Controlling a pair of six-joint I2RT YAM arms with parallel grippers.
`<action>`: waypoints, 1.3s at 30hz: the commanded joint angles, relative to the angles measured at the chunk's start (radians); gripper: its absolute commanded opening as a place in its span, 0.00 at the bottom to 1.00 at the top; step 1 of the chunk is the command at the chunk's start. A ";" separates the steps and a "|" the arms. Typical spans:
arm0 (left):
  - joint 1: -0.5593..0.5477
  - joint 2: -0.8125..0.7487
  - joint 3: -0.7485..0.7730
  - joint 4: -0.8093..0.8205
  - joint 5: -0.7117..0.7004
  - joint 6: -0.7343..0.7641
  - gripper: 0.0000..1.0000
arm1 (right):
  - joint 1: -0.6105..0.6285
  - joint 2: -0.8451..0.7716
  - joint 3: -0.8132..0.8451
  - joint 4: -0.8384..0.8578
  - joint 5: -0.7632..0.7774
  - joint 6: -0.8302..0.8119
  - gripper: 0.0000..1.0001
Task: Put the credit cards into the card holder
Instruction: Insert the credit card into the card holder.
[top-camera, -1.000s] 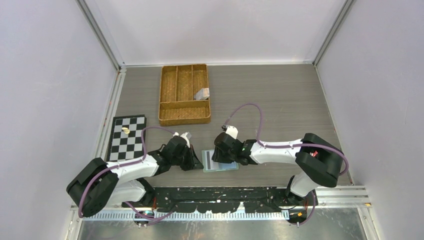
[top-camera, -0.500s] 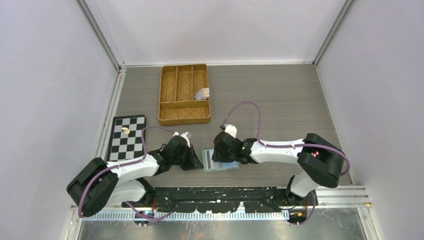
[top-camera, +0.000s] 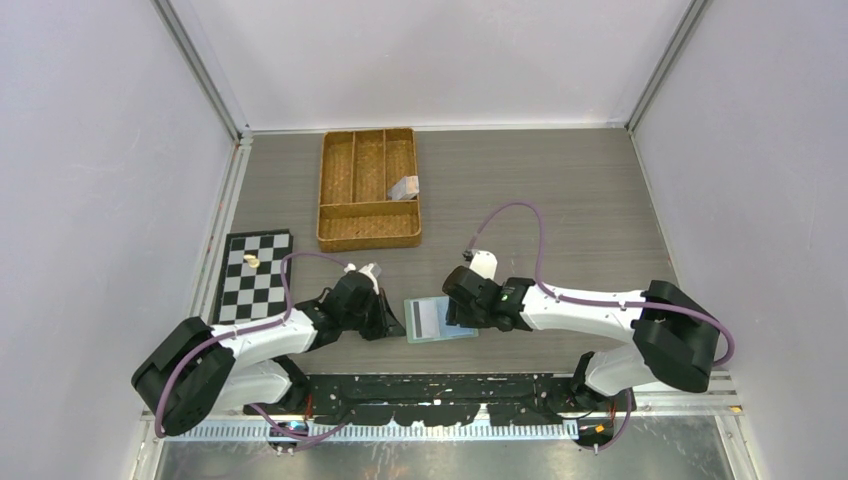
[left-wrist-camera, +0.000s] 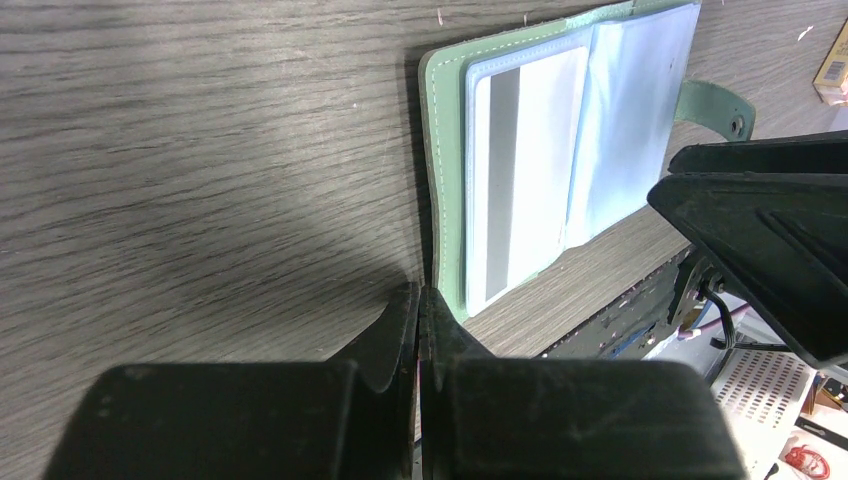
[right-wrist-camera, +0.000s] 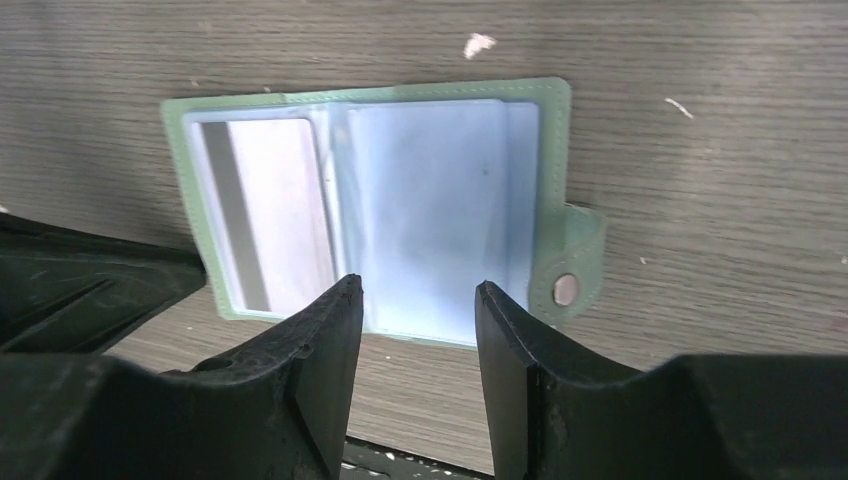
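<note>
Right hand (right-wrist-camera: 418, 300) has drawn back from the card holder (right-wrist-camera: 370, 92) — open, empty — left hand (left-wrist-camera: 418, 305) closed.

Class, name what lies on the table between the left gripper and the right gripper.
The open sage-green folding card holder lies between the left gripper and right gripper; the top view shows it.

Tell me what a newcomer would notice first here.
The sage-green card holder lies open at the near edge of the table, a silvery striped card in its left pocket. The right gripper hovers open over it, the left gripper shut at its left edge. Farther back sits a woven tray.
</note>
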 joint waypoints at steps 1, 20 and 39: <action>-0.005 0.008 0.014 -0.010 -0.014 0.011 0.00 | -0.001 0.011 -0.008 -0.036 0.036 0.038 0.50; -0.005 0.029 0.020 0.001 -0.007 0.012 0.00 | -0.002 0.048 -0.027 0.043 -0.004 0.036 0.48; -0.005 0.044 0.021 0.010 0.002 0.015 0.00 | -0.002 0.068 -0.024 0.262 -0.140 0.000 0.45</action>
